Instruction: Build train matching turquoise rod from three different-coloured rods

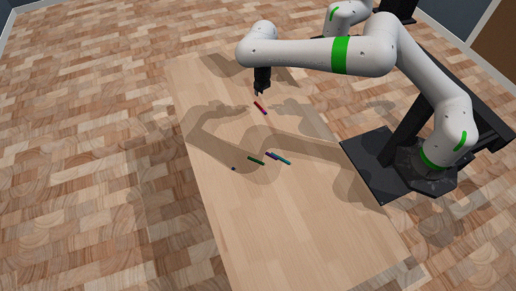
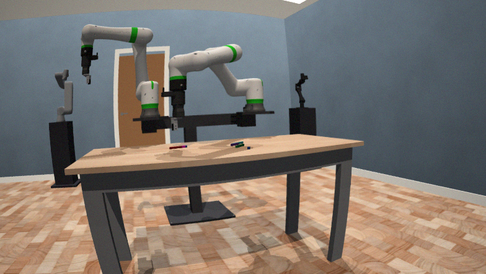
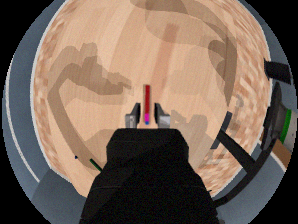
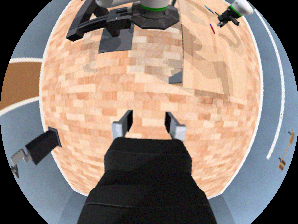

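Seven rods lie flat on one pale wooden table [image 1: 307, 216] [image 2: 306, 142] [image 3: 110, 50] [image 4: 240, 75] in the top view. Three make a straight line: one long red rod [image 1: 258, 106] [image 2: 175, 147] [image 3: 147, 97] [image 4: 212, 28], one short magenta rod [image 1: 263, 111] [image 2: 183, 146] [image 3: 147, 118], and one tiny blue end rod [image 1: 265, 113] [image 2: 186, 146] [image 3: 147, 122], their ends touching or nearly so. Well apart from them are four more: one dark green rod [image 1: 255, 160] [image 2: 240, 145] [image 3: 95, 164], one purple rod [image 1: 271, 155] [image 2: 234, 144] alongside one turquoise rod [image 1: 282, 159] [image 2: 241, 142], and one lone blue rod [image 1: 233, 168] [image 2: 248, 147] [image 3: 76, 157].

The exterior view shows two white arms with green bands. The left gripper [image 1: 258, 93] [image 2: 174, 128] [image 3: 147, 109] hangs above the table near the three-rod line; the right gripper [image 2: 88, 81] [image 4: 148, 117] is higher up, to one side.

From the left wrist, two metal fingers stand apart, with the line of three visible between them and nothing clamped.

From the right wrist, two fingers stand wide apart over the wood-block floor [image 4: 145, 85], holding nothing; the red rod shows small in the distance.
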Robot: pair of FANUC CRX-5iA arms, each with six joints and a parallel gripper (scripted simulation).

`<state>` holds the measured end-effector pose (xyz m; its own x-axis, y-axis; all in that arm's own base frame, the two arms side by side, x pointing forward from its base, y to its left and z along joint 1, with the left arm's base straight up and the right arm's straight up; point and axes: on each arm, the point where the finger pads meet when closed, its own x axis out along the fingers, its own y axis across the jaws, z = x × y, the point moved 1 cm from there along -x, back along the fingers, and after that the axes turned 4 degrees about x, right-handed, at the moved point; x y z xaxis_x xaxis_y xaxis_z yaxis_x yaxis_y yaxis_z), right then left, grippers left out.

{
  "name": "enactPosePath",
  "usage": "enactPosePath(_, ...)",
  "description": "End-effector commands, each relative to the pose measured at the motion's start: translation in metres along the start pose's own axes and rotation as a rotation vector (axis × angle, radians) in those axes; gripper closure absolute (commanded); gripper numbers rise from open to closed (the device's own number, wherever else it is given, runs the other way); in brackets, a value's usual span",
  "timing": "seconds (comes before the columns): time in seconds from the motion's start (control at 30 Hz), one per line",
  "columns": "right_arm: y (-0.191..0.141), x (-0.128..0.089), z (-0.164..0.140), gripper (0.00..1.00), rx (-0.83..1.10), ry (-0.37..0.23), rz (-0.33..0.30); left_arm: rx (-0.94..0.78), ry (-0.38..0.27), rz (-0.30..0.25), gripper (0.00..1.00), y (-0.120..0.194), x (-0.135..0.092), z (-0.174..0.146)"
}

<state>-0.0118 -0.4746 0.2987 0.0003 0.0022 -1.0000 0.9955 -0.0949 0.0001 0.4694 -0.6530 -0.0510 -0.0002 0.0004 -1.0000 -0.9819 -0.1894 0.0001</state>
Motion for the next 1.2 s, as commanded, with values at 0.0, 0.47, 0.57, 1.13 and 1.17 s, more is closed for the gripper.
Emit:
enactPosePath(0.0, 0.0, -0.001, 0.0, 0.0, 0.0, -0.002, 0.0, 0.0, 0.002, -0.001, 0.46, 0.0, -0.003, -0.001)
enactPosePath(0.47, 0.0, -0.001, 0.0, 0.0, 0.0, -0.002, 0.0, 0.0, 0.002, -0.001, 0.0, 0.0, -0.003, -0.001)
enactPosePath(0.57, 0.0, -0.001, 0.0, 0.0, 0.0, -0.002, 0.0, 0.0, 0.002, -0.001, 0.0, 0.0, -0.003, -0.001)
enactPosePath(1.13, 0.0, -0.001, 0.0, 0.0, 0.0, -0.002, 0.0, 0.0, 0.002, -0.001, 0.0, 0.0, -0.033, -0.001)
enactPosePath(1.17, 0.0, -0.001, 0.0, 0.0, 0.0, -0.002, 0.0, 0.0, 0.002, -0.001, 0.0, 0.0, -0.039, -0.001)
